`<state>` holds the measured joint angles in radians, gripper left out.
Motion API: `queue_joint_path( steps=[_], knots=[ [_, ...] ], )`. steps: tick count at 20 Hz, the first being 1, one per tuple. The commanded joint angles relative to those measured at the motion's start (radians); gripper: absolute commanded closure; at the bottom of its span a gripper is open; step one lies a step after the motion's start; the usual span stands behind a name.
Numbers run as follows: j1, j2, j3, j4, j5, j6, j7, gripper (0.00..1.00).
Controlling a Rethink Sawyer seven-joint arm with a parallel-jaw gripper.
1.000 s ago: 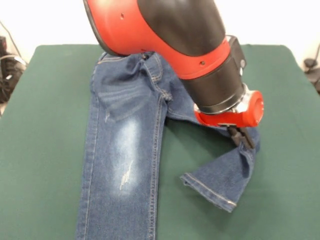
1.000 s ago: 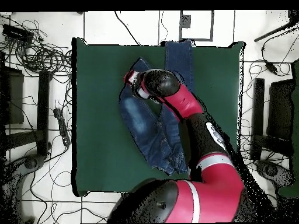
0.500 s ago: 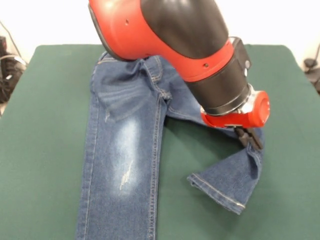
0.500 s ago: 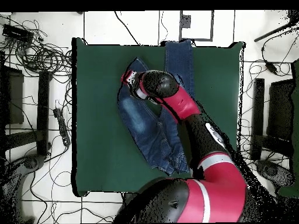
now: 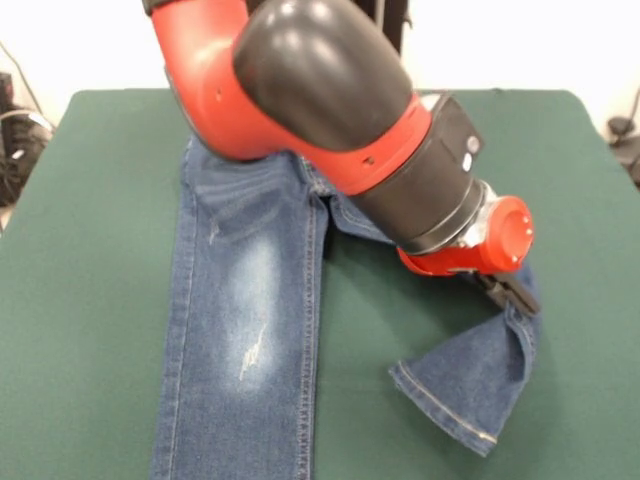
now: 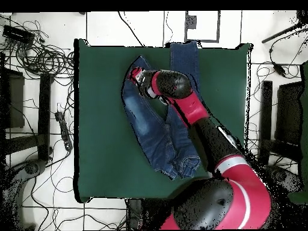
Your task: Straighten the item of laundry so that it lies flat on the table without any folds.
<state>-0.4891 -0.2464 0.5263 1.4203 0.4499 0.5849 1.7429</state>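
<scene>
The table (image 5: pixel 90 300), covered in dark green cloth, carries one pair of blue denim jeans (image 5: pixel 245 330). From the front, the left-hand leg lies flat and straight, with a faded whitish thigh patch and a small distressed mark. The right-hand leg runs out sideways, then doubles back at a fold, its hem lying on the cloth. The gripper (image 5: pixel 508 291) sits at that fold, its dark fingers pinched closed on the denim beneath the red wrist.
</scene>
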Motion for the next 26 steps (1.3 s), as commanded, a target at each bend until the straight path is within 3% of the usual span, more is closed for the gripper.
queue_joint_path(
  steps=[1,2,8,11,15,22,26],
  knots=[
    [-0.004,0.106,0.204,0.027,-0.030,-0.072,-0.069,1.00],
    [-0.007,0.109,0.209,0.015,-0.074,-0.077,-0.081,0.00],
    [0.009,0.097,0.183,-0.002,-0.128,-0.064,-0.073,0.00],
    [0.005,0.094,0.174,0.011,-0.114,-0.070,0.012,0.00],
    [0.018,0.093,0.149,-0.018,-0.192,-0.090,-0.023,0.00],
    [0.215,-0.062,-0.172,-0.276,-0.571,-0.012,-0.134,0.00],
    [0.284,-0.108,-0.261,-0.382,-0.770,0.033,-0.160,0.00]
  ],
)
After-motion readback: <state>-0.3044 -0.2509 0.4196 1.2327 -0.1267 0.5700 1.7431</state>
